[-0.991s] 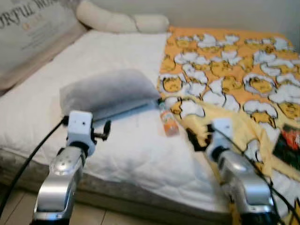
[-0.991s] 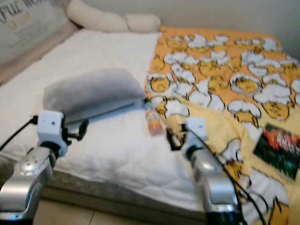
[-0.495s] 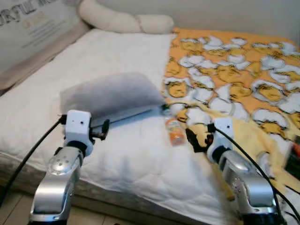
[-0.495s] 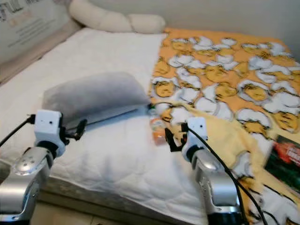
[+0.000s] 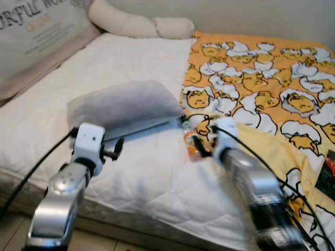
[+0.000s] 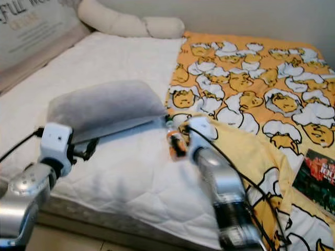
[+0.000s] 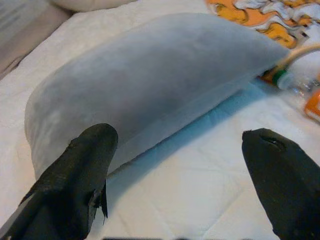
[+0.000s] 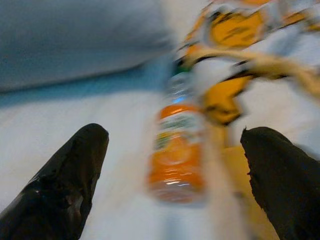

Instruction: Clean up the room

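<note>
A small orange drink bottle (image 5: 189, 142) with a green cap lies on the white mattress (image 5: 131, 172), between a grey pillow (image 5: 123, 104) and the edge of a yellow cartoon-print blanket (image 5: 261, 78). My right gripper (image 5: 201, 145) is open and blurred at the bottle. In the right wrist view the bottle (image 8: 176, 150) lies between the two spread fingers (image 8: 75, 175). My left gripper (image 5: 116, 147) hovers open over the mattress just short of the grey pillow (image 7: 150, 75), holding nothing.
A long cream bolster (image 5: 136, 23) lies at the head of the bed, and a printed cushion (image 5: 36, 31) leans at the far left. A dark book or packet (image 6: 318, 172) rests on the blanket at the right. The bed's front edge (image 5: 120, 230) runs below my arms.
My right arm has swung forward and to the left, bringing its open fingers up to the orange bottle. The left arm has moved too. The camera shifted slightly.
</note>
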Controlling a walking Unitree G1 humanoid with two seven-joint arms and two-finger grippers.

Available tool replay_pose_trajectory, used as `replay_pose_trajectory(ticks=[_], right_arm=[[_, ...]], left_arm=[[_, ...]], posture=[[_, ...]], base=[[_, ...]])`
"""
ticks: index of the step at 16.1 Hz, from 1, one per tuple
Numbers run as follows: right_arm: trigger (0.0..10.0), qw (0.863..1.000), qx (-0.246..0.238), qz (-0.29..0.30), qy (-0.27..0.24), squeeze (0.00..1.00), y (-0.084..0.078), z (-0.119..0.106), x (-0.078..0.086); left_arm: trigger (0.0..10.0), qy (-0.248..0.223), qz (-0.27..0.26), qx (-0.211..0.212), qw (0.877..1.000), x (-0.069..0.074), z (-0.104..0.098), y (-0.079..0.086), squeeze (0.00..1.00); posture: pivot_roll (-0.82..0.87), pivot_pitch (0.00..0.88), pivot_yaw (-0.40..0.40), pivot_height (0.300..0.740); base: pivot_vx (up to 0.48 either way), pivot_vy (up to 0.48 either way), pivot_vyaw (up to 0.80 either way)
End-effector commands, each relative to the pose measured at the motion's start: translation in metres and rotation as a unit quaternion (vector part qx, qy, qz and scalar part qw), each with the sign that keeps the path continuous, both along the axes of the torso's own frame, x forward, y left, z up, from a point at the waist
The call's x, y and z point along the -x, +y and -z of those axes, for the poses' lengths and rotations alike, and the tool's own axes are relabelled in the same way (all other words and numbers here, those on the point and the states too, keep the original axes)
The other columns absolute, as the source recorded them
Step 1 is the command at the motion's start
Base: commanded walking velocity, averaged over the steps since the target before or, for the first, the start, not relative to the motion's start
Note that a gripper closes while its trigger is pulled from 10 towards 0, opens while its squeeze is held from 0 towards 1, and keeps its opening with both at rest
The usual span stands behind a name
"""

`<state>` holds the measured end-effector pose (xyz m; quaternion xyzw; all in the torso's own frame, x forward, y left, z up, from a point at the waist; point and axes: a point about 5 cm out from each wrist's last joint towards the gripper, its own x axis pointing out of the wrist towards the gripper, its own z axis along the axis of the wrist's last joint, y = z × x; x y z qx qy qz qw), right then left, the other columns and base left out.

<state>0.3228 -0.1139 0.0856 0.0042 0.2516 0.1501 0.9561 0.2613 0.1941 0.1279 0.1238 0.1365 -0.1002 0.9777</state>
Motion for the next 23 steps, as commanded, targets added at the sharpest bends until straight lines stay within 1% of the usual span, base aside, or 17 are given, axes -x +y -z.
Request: replay_pose_trajectory(ticks=[1, 2, 4, 5, 6, 7, 10, 11, 12, 13, 14, 15, 16, 17, 18, 20, 23], right_arm=[[10.0, 1.0, 0.005, 0.005, 0.022, 1.0, -0.003, 0.006, -0.002], [10.0, 0.999, 0.015, 0.008, 0.046, 1.0, -0.001, 0.008, -0.02], [10.0, 0.998, 0.042, 0.009, 0.055, 1.0, 0.0, 0.007, -0.032], [10.0, 0.996, 0.055, 0.038, 0.057, 1.0, -0.001, 0.001, -0.042], [10.0, 0.996, 0.061, 0.045, 0.056, 1.0, -0.002, 0.0, -0.043], [10.0, 0.995, 0.066, 0.049, 0.06, 1.0, -0.001, 0.0, -0.045], [10.0, 0.993, 0.085, 0.055, 0.064, 1.0, 0.001, 0.001, -0.047], [10.0, 0.993, 0.051, 0.081, 0.07, 1.0, 0.005, 0.002, -0.047], [10.0, 0.993, 0.041, 0.085, 0.071, 0.38, 0.008, 0.003, -0.047], [10.0, 0.993, 0.051, 0.088, 0.067, 0.0, 0.008, 0.004, -0.046], [10.0, 0.992, 0.03, 0.102, 0.062, 0.0, 0.01, 0.003, -0.047], [10.0, 0.991, -0.011, 0.116, 0.063, 0.0, 0.014, 0.001, -0.048], [10.0, 0.99, -0.032, 0.119, 0.06, 0.0, 0.016, 0.0, -0.048], [8.9, 0.989, -0.044, 0.126, 0.059, 0.0, 0.017, 0.0, -0.049], [4.0, 0.989, -0.043, 0.125, 0.059, 0.0, 0.016, 0.0, -0.049], [0.0, 0.992, -0.022, 0.115, 0.048, 0.0, 0.015, -0.001, -0.049], [0.0, 0.993, -0.013, 0.112, 0.044, 0.0, 0.014, -0.001, -0.049]], left_arm=[[10.0, 0.015, 0.024, -0.001, 1.0, -0.001, 0.001, -0.005, 1.0], [10.0, 0.038, 0.071, -0.008, 0.997, -0.003, 0.0, -0.009, 1.0], [10.0, 0.051, 0.113, -0.013, 0.992, -0.003, -0.001, -0.013, 1.0], [10.0, 0.061, 0.143, -0.021, 0.988, 0.0, -0.003, -0.015, 1.0], [10.0, 0.061, 0.146, -0.021, 0.987, 0.0, -0.003, -0.016, 1.0], [10.0, 0.066, 0.151, -0.019, 0.986, 0.002, -0.004, -0.015, 1.0], [10.0, 0.092, 0.166, -0.019, 0.982, 0.014, -0.005, -0.01, 1.0], [10.0, 0.096, 0.168, -0.013, 0.981, 0.023, -0.01, -0.01, 1.0], [10.0, 0.099, 0.17, -0.012, 0.981, 0.029, -0.013, -0.01, 1.0], [10.0, 0.103, 0.174, -0.014, 0.979, 0.034, -0.014, -0.011, 1.0], [10.0, 0.102, 0.177, -0.014, 0.979, 0.038, -0.018, -0.011, 1.0], [10.0, 0.1, 0.179, -0.012, 0.979, 0.043, -0.022, -0.011, 1.0], [10.0, 0.101, 0.18, -0.011, 0.978, 0.046, -0.026, -0.01, 1.0], [10.0, 0.101, 0.178, -0.011, 0.979, 0.048, -0.028, -0.009, 1.0], [10.0, 0.101, 0.175, -0.012, 0.979, 0.048, -0.028, -0.008, 1.0], [10.0, 0.1, 0.168, -0.014, 0.981, 0.049, -0.028, -0.007, 1.0], [10.0, 0.106, 0.17, -0.013, 0.98, 0.051, -0.025, -0.009, 1.0]], posture=[[-0.11, 0.0, 0.022, 0.74], [-0.11, 0.0, 0.023, 0.74], [-0.1, 0.019, 0.019, 0.74], [-0.09, 0.078, 0.003, 0.74], [-0.08, 0.088, 0.002, 0.74], [-0.07, 0.132, 0.0, 0.74], [-0.03, 0.194, -0.001, 0.74], [0.01, 0.244, -0.006, 0.74], [0.03, 0.259, -0.007, 0.74], [0.05, 0.274, -0.007, 0.74], [0.07, 0.29, -0.006, 0.74], [0.09, 0.296, -0.007, 0.74], [0.09, 0.293, -0.011, 0.74], [0.09, 0.291, -0.012, 0.74], [0.09, 0.283, -0.017, 0.74], [0.09, 0.267, -0.019, 0.74], [0.07, 0.248, -0.017, 0.74]], base=[[0.0, 0.0, 0.0], [0.0, 0.0, 0.0], [0.0, 0.0, 0.0], [0.0, 0.0, 0.0], [0.0, 0.0, 0.0], [0.0, 0.0, 0.0], [0.0, 0.0, 0.0], [0.0, 0.0, 0.0], [0.0, 0.0, 0.0], [0.0, 0.0, 0.0], [0.0, 0.0, 0.0], [0.0, 0.0, 0.0], [0.0, 0.0, 0.0], [0.0, 0.0, 0.0], [0.0, 0.0, 0.0], [0.0, 0.0, 0.0], [0.0, 0.0, 0.0]])
